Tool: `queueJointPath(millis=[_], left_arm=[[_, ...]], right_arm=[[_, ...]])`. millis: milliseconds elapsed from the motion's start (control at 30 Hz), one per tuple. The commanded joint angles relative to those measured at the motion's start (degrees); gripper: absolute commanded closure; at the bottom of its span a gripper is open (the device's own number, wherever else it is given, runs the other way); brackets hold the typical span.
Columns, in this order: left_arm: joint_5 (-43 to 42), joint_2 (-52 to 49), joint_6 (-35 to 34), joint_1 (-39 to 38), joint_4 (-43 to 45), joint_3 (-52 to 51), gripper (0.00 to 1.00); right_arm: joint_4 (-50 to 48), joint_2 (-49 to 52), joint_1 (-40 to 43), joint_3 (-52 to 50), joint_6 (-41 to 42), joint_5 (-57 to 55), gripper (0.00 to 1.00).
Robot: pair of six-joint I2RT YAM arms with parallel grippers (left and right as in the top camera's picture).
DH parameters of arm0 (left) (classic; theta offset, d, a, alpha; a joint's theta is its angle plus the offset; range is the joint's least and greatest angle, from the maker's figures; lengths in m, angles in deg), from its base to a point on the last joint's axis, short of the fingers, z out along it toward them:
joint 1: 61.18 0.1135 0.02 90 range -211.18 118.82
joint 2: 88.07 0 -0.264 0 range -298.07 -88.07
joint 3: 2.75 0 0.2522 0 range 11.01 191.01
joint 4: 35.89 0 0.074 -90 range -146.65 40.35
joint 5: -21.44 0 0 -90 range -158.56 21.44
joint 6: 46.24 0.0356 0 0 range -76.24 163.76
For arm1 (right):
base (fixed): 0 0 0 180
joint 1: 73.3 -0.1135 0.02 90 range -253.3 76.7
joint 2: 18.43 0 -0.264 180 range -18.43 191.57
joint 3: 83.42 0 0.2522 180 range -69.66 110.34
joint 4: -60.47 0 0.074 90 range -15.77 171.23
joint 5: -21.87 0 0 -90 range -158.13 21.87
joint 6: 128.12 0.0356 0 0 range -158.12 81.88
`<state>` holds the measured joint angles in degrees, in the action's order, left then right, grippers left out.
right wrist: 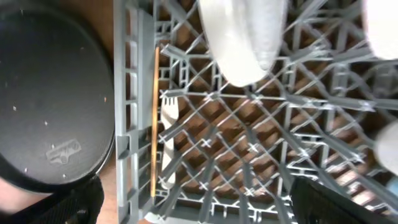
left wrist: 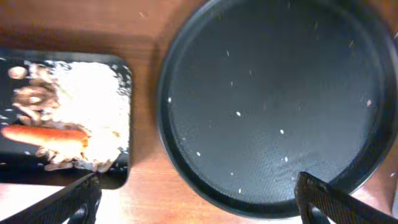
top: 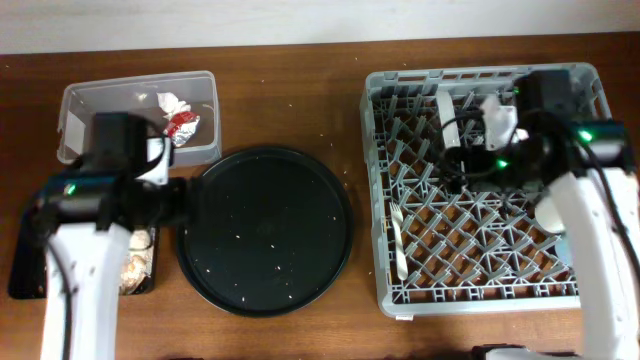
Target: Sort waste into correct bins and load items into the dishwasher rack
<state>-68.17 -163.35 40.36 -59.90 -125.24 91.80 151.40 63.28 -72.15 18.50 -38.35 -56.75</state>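
Both pincers spread wide, nothing held. Left gripper (left wrist: 196, 188) hangs by shallow black tray (left wrist: 25, 165) with carrot (left wrist: 46, 135) and oat scraps (left wrist: 93, 99) inside. Right gripper (right wrist: 196, 190) high over dishwasher rack (right wrist: 127, 93), white fork (right wrist: 168, 143) lying on lattice. Worry – right arm pulling out crooked could clip white dish (right wrist: 239, 37) in rack and tip it off pegs

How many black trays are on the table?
2. The large round tray lies in the middle; the shallow rectangular tray left of it, partly under the left arm. No others show.
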Motion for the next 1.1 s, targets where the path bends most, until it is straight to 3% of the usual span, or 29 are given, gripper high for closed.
queueJointPath(millis=[0, 133, 267, 367, 867, 967, 1067], left_arm=[[-1.5, 13.2, 1.3, 0.9, 3.4, -4.5, 0.01], [-1.5, 36.4, -1.3, 0.9, 15.0, -22.3, 0.01], [-1.5, 48.9, -2.6, 0.9, 18.6, -30.6, 0.00], [-1.5, 49.2, -2.6, 0.9, 17.3, -30.7, 0.01], [-1.5, 49.2, -2.6, 0.9, 16.3, -30.7, 0.01], [-1.5, 49.2, -2.6, 0.9, 16.3, -30.7, 0.01], [-1.5, 49.2, -2.6, 0.9, 16.3, -30.7, 0.01]], right_arm=[[-3.2, -13.9, 1.2, -4.5, -0.4, -3.1, 0.02], [-18.6, -40.3, 1.2, -24.9, -0.2, -8.0, 0.02], [-19.5, -54.5, 1.2, -33.8, -0.2, -8.8, 0.02], [-15.1, -56.2, 1.2, -34.1, -0.2, -8.4, 0.02], [-12.9, -56.8, 1.1, -34.4, -0.2, -8.8, 0.02], [-16.1, -60.2, 1.1, -36.3, -0.2, -9.0, 0.02], [-26.8, -69.9, -0.2, -46.7, -0.2, -9.0, 0.02]])
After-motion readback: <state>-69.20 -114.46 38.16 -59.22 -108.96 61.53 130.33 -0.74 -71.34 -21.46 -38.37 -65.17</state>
